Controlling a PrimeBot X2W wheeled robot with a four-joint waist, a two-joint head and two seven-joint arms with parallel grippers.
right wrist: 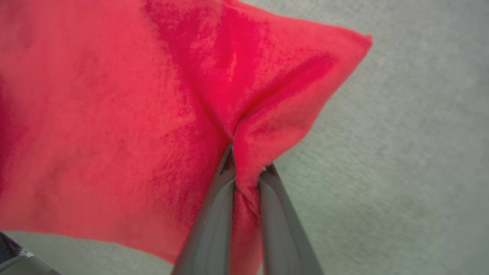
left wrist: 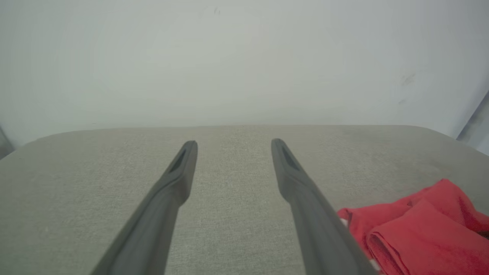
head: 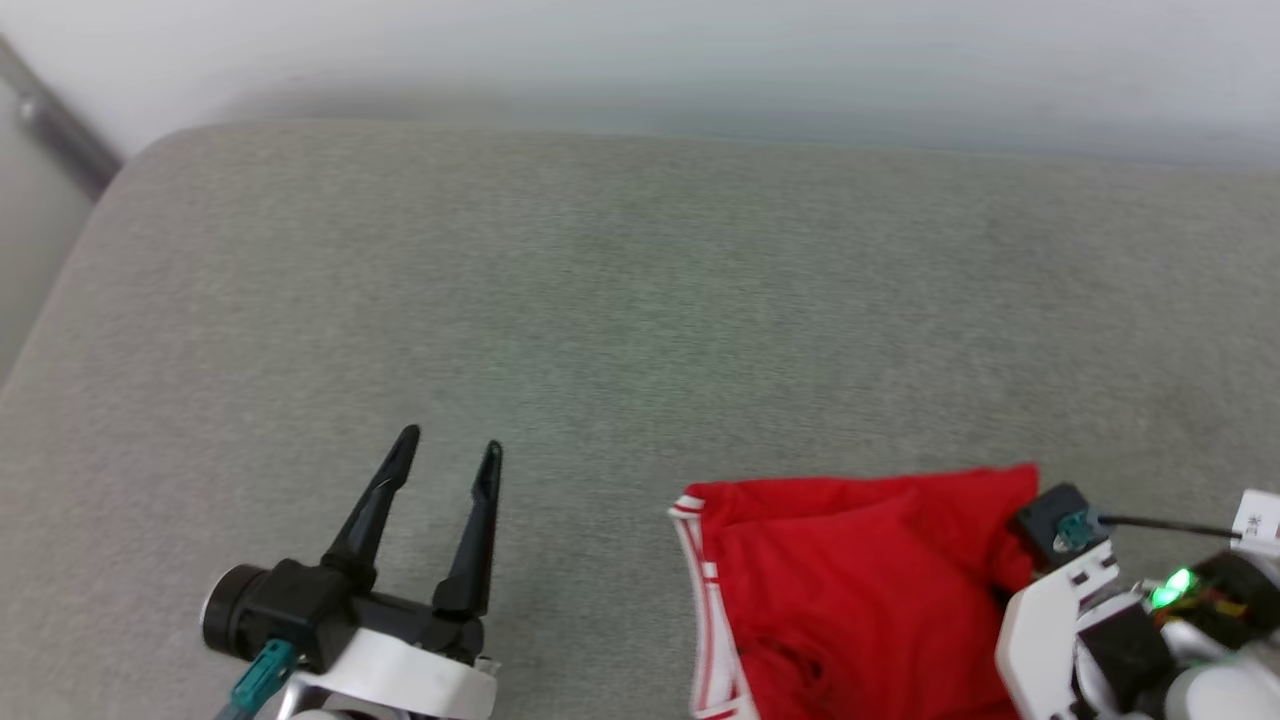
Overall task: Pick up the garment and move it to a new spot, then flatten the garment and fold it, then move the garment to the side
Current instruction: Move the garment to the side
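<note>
Folded into a compact packet, the garment lies on the near right part of the grey padded surface, red cloth uppermost, with its red-and-white striped trim along the left edge. Right gripper: jaws drawn close together, pinching a gathered fold of red cloth near a corner of the garment; the fabric puckers toward the fingertips. Left gripper: jaws spread, nothing between them, poised over bare surface to the left of the garment and apart from it. Assessment: the last step, moving the folded garment to the side, is in hand; the grasp appears made, but the bulk of the cloth rests on the surface. The next move calls for a lift by the right arm high enough to clear the trailing cloth, then a release on the right part of the surface. With a single-point grip, the garment will likely stay folded as it is moved.
</note>
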